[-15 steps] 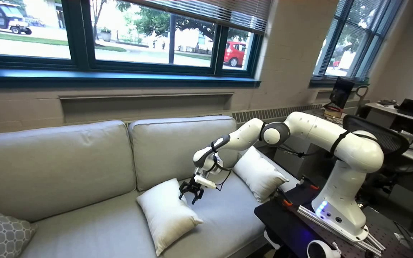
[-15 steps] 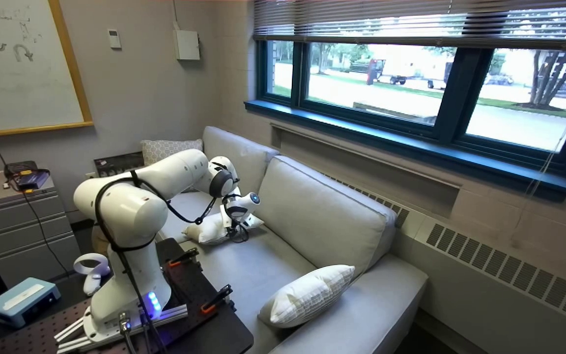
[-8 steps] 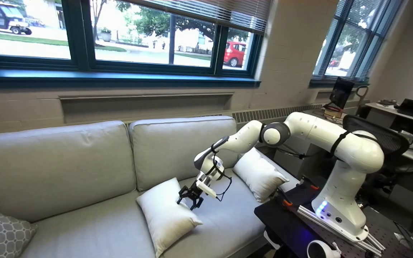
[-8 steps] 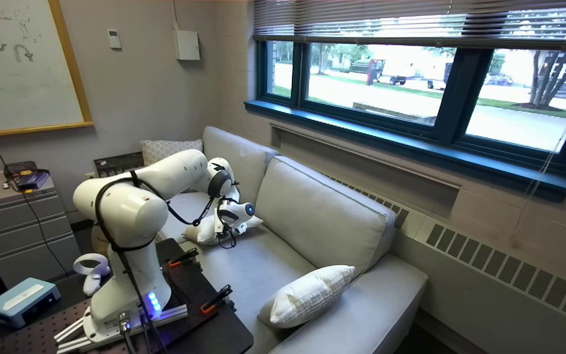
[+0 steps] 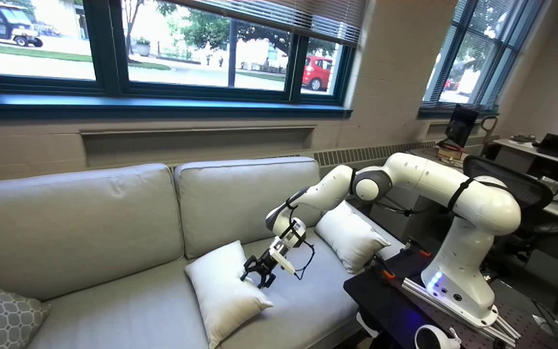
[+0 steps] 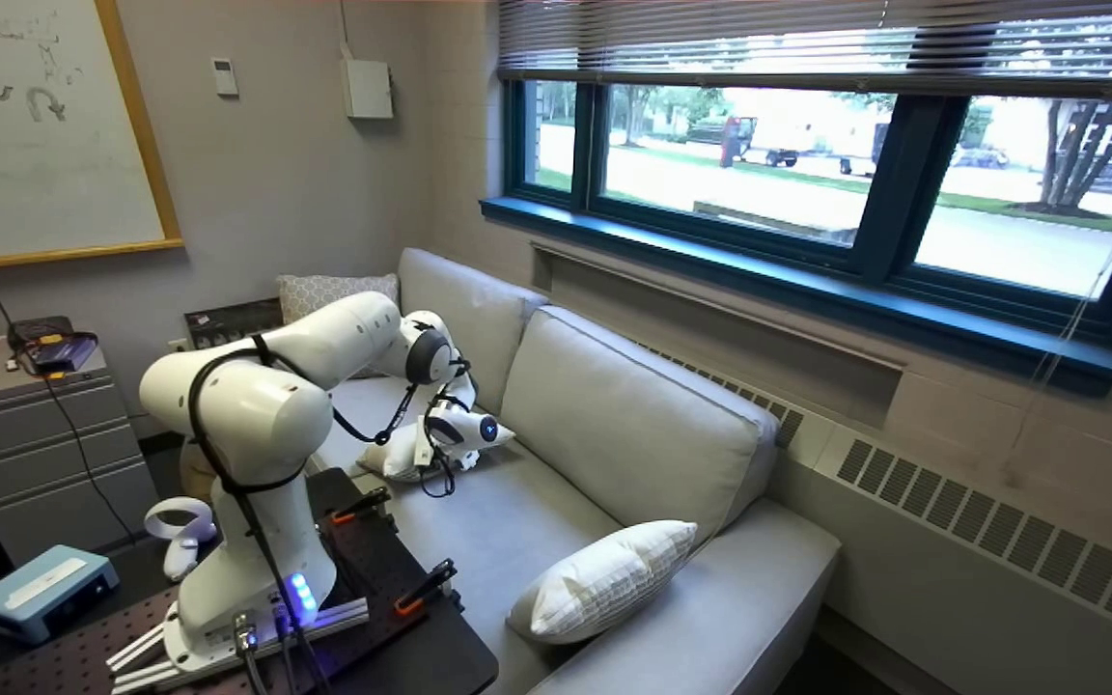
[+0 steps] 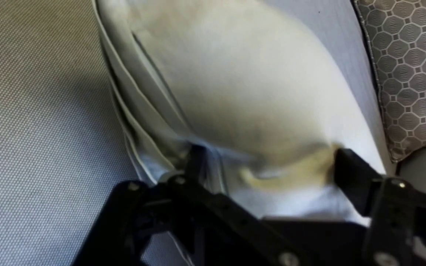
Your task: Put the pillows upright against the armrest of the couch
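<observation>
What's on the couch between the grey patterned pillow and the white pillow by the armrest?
Another white pillow is between them, with the robot's gripper against it. You can see that in an exterior view.

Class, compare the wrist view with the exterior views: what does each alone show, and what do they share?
Only the wrist view: close-up folds in a white pillow by the spread fingers.
Only the exterior views: the window, the robot arm, the armrest and the other white pillow.
Both: the couch, that first white pillow and the patterned pillow.
</observation>
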